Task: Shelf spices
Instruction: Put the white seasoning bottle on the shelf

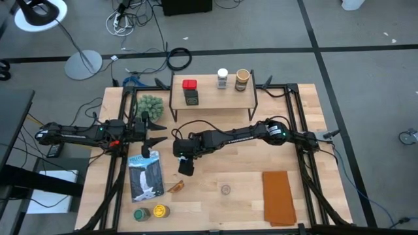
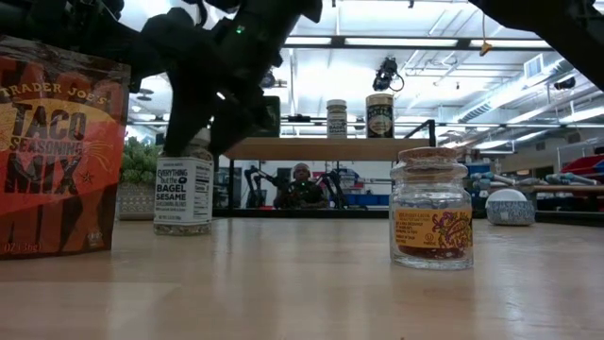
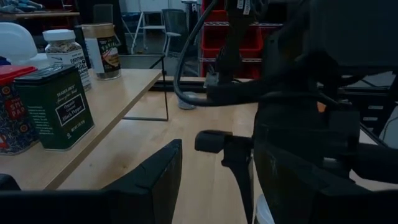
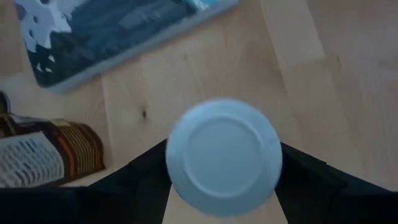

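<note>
The shelf (image 1: 212, 93) stands at the table's far side with a red tin (image 1: 189, 85), a dark green tin (image 3: 59, 106), a white-lidded jar (image 1: 223, 78) and a brown jar (image 1: 242, 79) on top. A bagel sesame spice jar (image 2: 183, 195) stands upright on the table left of centre. My right gripper (image 1: 185, 164) slants down over it, open, its fingers on either side of the jar's white lid (image 4: 224, 155). My left gripper (image 1: 157, 135) waits open and level at the left, holding nothing. My right gripper comes at the bagel sesame jar slanting down from above, one finger (image 4: 146, 177) on each side of the white lid. The jar stands on the table. Whether the fingers touch the lid I cannot tell.
A blue-and-white book (image 1: 145, 177) lies left of the jar and a taco seasoning packet (image 2: 57, 142) is near the front. A cork-topped jar (image 2: 431, 210), green-lidded (image 1: 140, 213) and yellow-lidded (image 1: 160, 211) jars, an orange cloth (image 1: 279, 197) and a green plant ball (image 1: 149, 104) share the table.
</note>
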`<state>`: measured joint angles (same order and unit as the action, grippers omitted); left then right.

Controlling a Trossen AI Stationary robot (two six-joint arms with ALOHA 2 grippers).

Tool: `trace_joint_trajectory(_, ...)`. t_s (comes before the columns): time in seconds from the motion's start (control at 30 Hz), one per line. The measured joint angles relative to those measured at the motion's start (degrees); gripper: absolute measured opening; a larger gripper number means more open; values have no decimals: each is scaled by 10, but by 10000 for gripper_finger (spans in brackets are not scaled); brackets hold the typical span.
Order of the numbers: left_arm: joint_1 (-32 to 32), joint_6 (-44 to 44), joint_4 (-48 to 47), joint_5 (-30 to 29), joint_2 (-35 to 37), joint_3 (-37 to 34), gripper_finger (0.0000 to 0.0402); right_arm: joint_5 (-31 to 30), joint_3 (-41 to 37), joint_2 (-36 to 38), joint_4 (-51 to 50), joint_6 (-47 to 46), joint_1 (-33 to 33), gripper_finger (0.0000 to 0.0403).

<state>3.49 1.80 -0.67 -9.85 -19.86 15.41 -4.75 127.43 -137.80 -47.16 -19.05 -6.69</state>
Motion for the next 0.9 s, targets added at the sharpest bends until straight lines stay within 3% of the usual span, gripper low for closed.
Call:
trace_joint_trajectory(0.27,0,0,-1,0,0,0,204,-1,0,0,13,12,4,237)
trace_joint_trajectory(0.43,0,0,0,0,0,0,204,-4,0,0,13,13,6,203)
trace_joint_trajectory(0.63,0,0,0,0,0,0,204,-3,0,1,7,27,6,202)
trace_joint_trajectory(0.9,0,0,0,0,0,0,204,0,0,29,-74,65,6,203)
